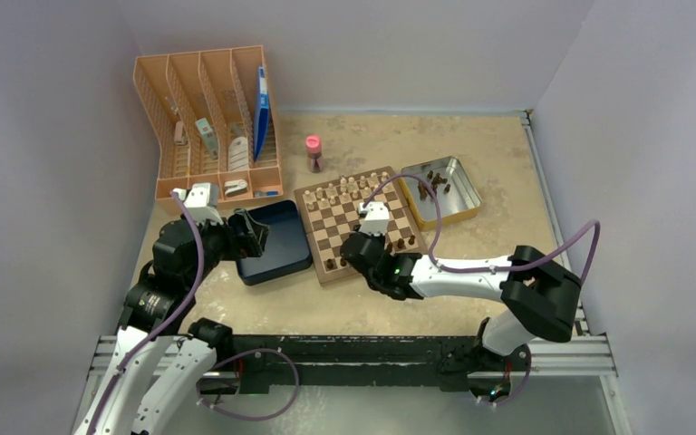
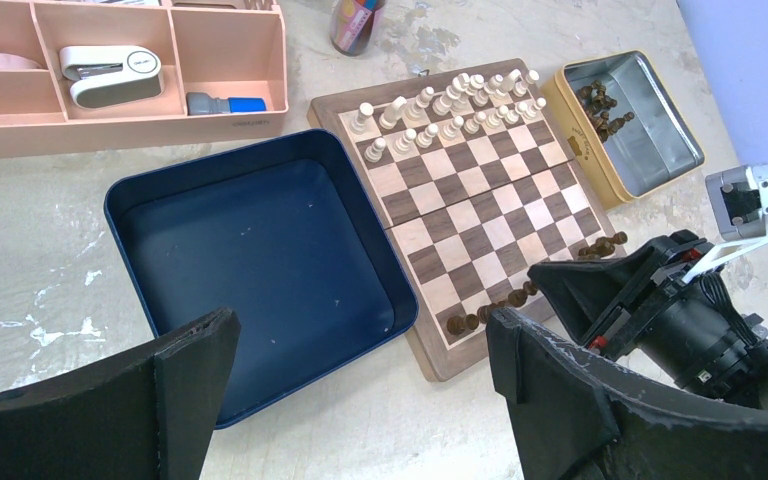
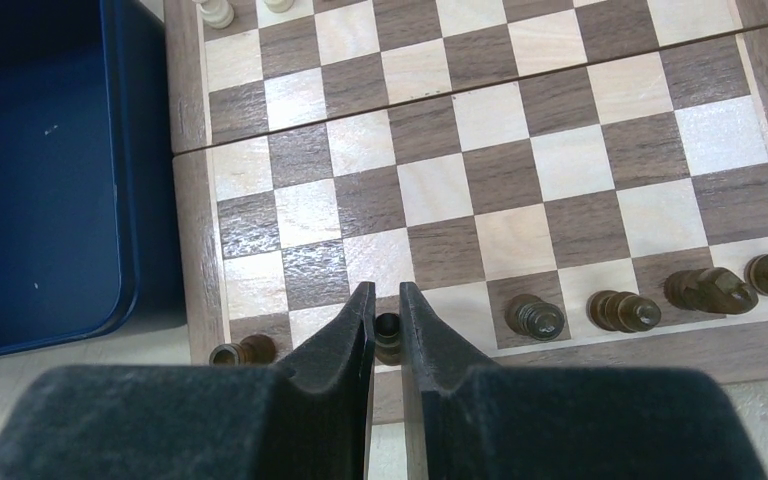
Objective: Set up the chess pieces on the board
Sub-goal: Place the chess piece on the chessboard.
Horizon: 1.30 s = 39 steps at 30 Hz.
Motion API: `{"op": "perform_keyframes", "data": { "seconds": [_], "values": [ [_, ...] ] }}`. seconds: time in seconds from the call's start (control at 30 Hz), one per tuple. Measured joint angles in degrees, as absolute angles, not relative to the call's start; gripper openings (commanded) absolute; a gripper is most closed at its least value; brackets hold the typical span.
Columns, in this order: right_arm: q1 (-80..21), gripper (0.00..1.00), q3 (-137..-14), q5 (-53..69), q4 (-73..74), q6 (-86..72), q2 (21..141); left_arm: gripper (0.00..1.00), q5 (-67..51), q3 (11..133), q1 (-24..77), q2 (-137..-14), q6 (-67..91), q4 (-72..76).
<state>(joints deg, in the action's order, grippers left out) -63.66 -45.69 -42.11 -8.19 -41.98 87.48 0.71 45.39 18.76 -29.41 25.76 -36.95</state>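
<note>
Top external view shows the board (image 1: 331,231) mid-table, a blue box (image 1: 276,240) just beside its left edge and a tin (image 1: 460,195) holding dark pieces (image 1: 437,181) at its far right. The left gripper (image 2: 360,335) hangs spread wide over the box's left edge. The right gripper (image 3: 387,318) pinches what seems a dark pawn (image 3: 388,338) on the board's near row, among other dark pieces.

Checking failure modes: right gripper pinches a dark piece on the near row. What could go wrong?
1. The right gripper holds the dark piece only at its fingertips; it may tip on release.
2. The corner piece sits close; opening fingers could knock it.
3. That row borders the board edge, so a toppled piece might roll off.
</note>
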Motion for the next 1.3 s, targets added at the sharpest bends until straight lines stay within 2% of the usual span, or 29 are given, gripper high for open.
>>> {"op": "perform_keyframes", "data": {
  "seconds": [0.97, 1.13, 1.3],
  "values": [
    [-64.2, 0.17, -46.7, -43.9, -9.3, -41.4, 90.4, 0.95, 0.7, 45.4, 18.8, -29.4, 25.8, -36.9],
    [-64.4, 0.18, -46.9, -43.9, -9.3, -41.4, 90.7, 0.95, 0.7, 45.4, 18.8, -29.4, 25.8, -36.9],
    [-64.6, 0.25, -46.9, -44.0, -9.3, -41.4, 90.7, 0.95, 0.7, 45.4, 18.7, -29.4, 25.8, -37.0]
  ]
}}
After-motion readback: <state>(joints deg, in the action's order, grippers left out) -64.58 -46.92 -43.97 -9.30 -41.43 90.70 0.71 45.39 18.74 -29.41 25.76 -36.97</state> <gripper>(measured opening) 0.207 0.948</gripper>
